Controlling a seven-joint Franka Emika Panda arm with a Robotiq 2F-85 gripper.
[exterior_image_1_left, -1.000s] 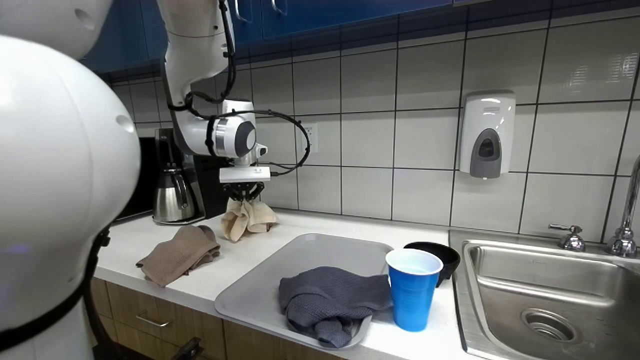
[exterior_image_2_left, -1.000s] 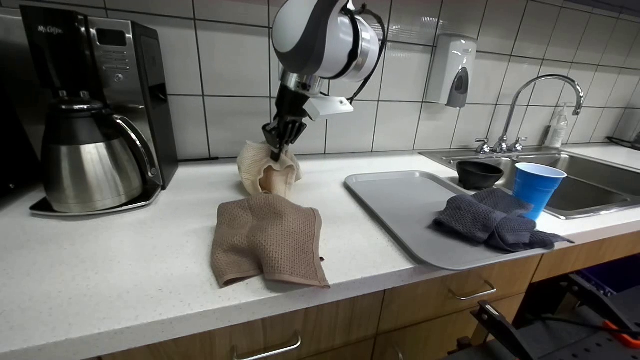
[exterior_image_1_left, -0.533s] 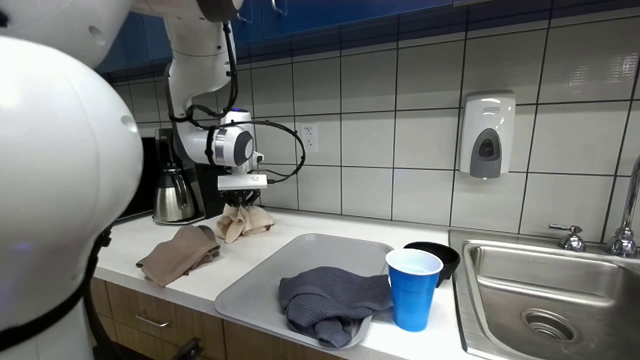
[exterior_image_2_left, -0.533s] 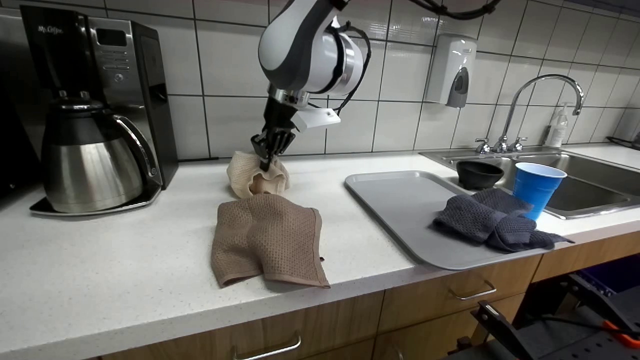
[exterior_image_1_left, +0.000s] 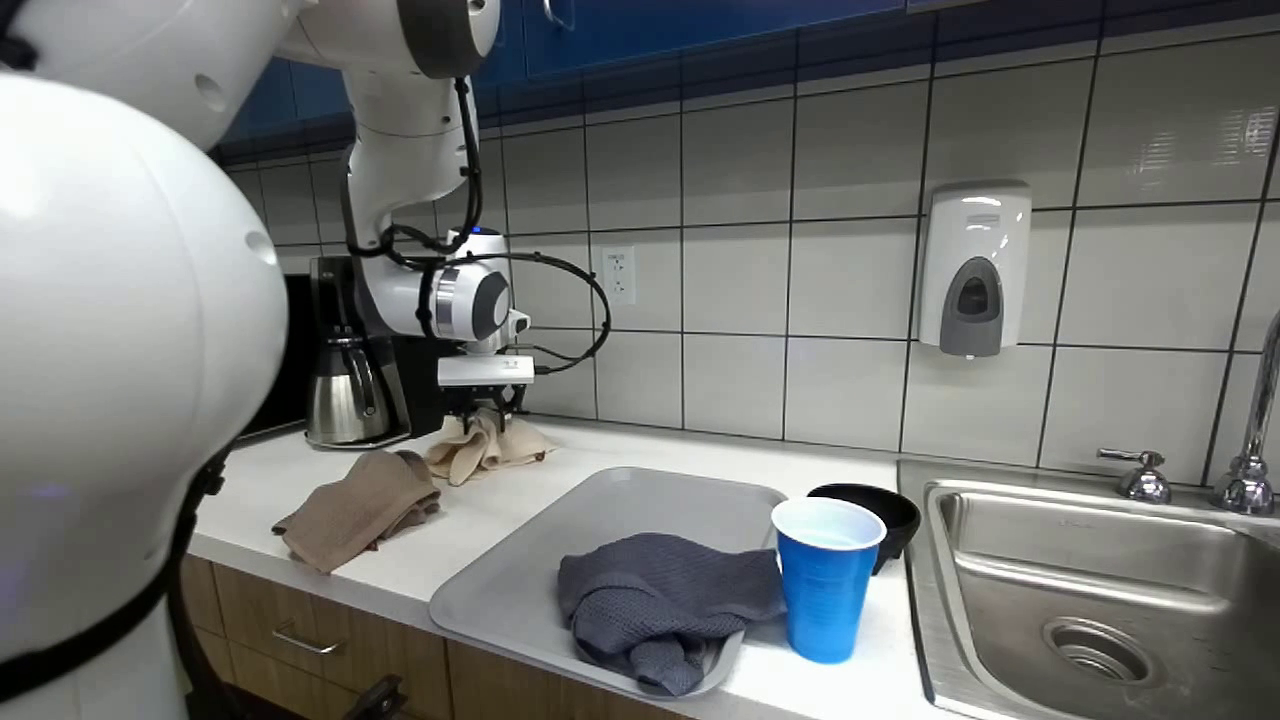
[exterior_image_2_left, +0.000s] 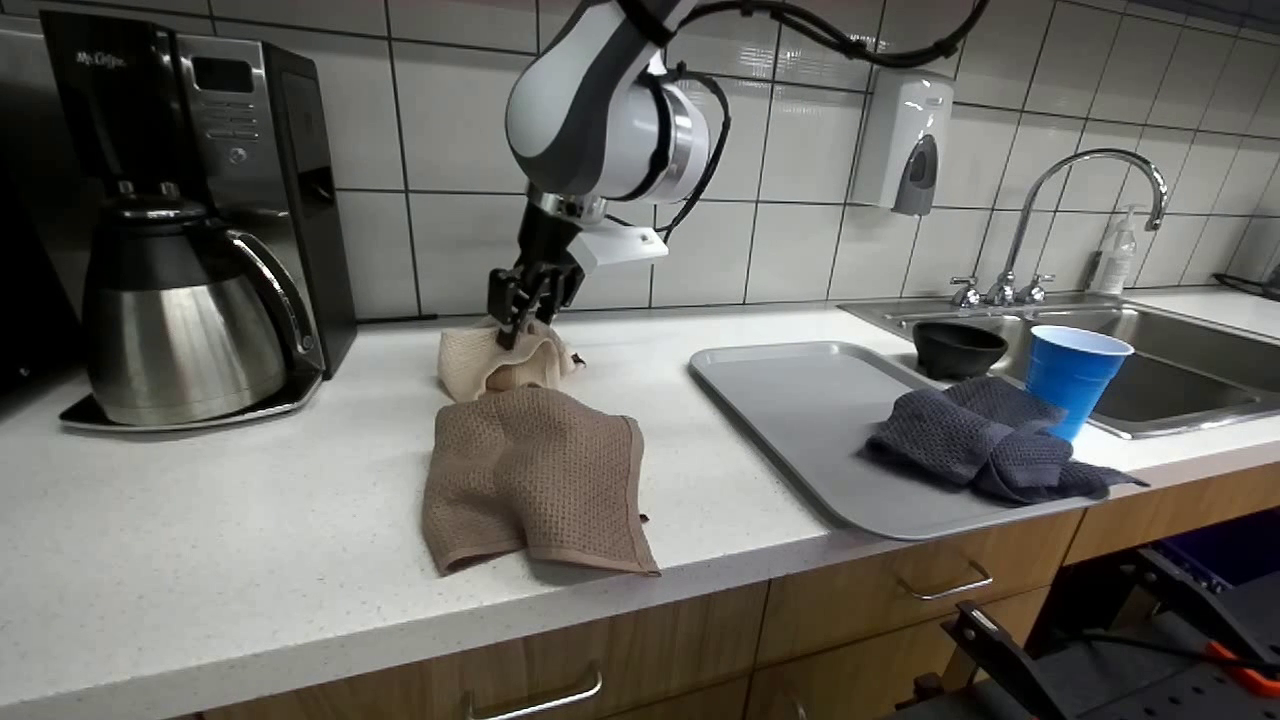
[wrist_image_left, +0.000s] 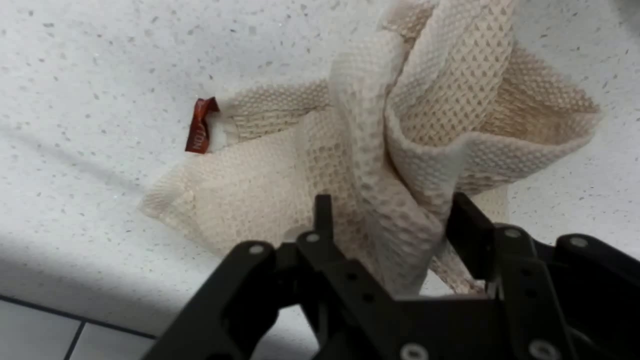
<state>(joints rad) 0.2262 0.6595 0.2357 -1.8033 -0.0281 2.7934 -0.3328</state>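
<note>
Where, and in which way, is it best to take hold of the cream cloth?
Probably by the raised, bunched fold of the cream cloth, coming from above. In the wrist view this fold stands between the spread fingers of the gripper, so closing them should pinch it. The edge near the red tag lies flatter on the counter and looks harder to catch.

In an exterior view, a brown cloth (exterior_image_2_left: 535, 480) is lying at the front edge of a white, speckled counter (exterior_image_2_left: 260, 530). From that cloth, a cream cloth (exterior_image_2_left: 475, 365) is resting crumpled at twelve o'clock, a coffee maker (exterior_image_2_left: 255, 190) is standing at ten, a gray tray (exterior_image_2_left: 800, 420) is lying at three, and a black bowl (exterior_image_2_left: 957, 352) and a blue cup (exterior_image_2_left: 1070, 385) are standing between two and three.
</note>
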